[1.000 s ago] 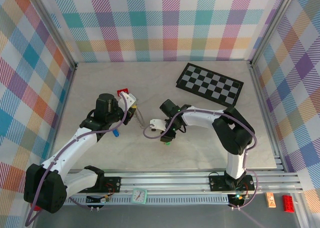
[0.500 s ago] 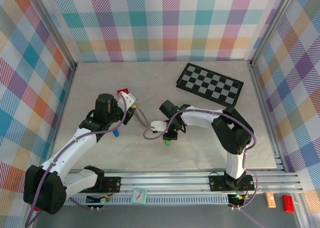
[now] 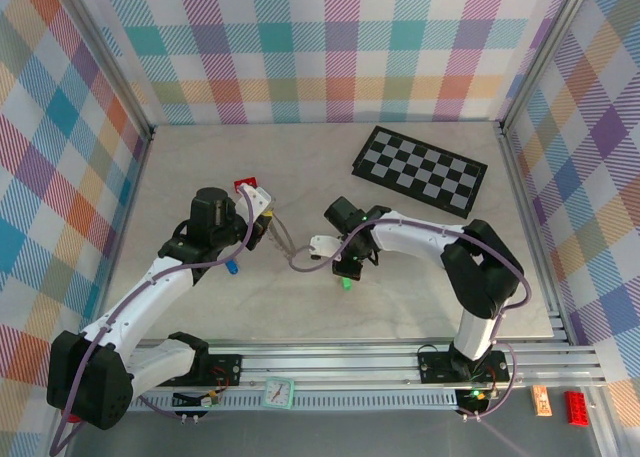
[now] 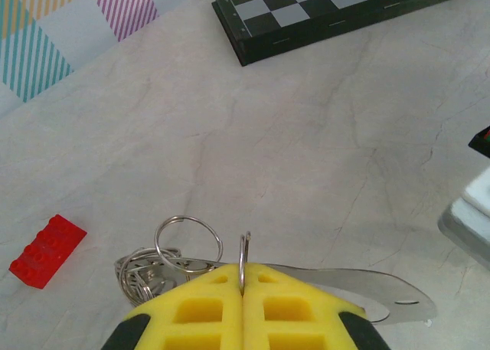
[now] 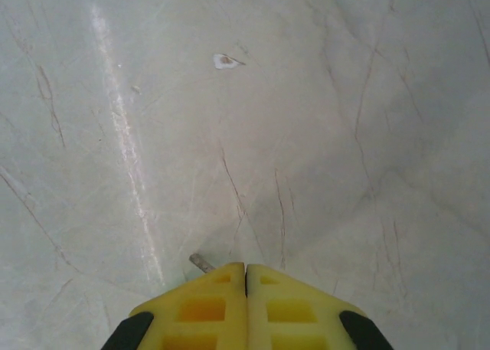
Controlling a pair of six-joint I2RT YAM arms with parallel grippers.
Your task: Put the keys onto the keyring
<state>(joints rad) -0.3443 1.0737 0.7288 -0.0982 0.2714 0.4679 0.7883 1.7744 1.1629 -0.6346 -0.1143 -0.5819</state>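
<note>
Two keys: one blue key (image 3: 231,267), one green key (image 3: 346,282). One keyring (image 4: 145,267). One checkerboard (image 3: 420,168). Two bricks: a red brick (image 3: 243,185) left of centre, another red brick (image 3: 577,407) at lower right. One small clock (image 3: 277,392).

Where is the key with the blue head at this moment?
In the top view, the blue key lies on the table, left of centre, close beside the left arm's white forearm, and well left of the green key.
</note>
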